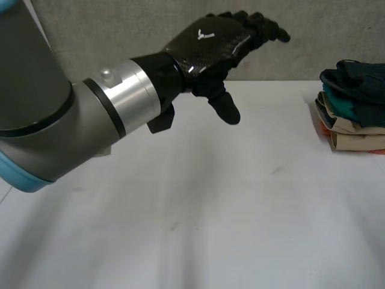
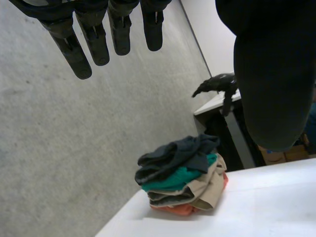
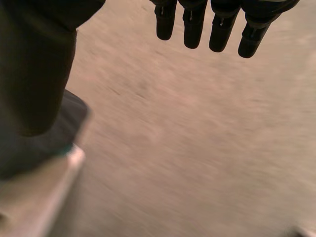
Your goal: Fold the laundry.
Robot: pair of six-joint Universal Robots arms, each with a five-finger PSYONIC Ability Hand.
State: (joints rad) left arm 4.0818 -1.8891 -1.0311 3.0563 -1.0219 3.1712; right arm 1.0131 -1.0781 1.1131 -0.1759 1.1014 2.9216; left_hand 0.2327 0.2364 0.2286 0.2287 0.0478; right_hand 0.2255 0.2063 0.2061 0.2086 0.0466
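One pile of laundry (image 1: 352, 105), with dark, teal, beige and orange pieces stacked, sits at the far right of the table (image 1: 192, 217). Folding seems under way; the next move likely calls for reaching left for another garment. The left robot hand (image 1: 219, 45) hovers above the far middle, well apart from the pile, fingers straight, holding nothing. The right robot hand (image 3: 193, 24) is likewise straight-fingered and empty.

White table (image 1: 204, 217): bare surface beneath and ahead of the left hand (image 1: 210, 42), with a few faint scuff marks. Grey concrete wall (image 1: 120, 30): directly beyond that hand, at the table's far edge. Dark white-topped unit (image 2: 212, 104): beside its thumb, off the table.
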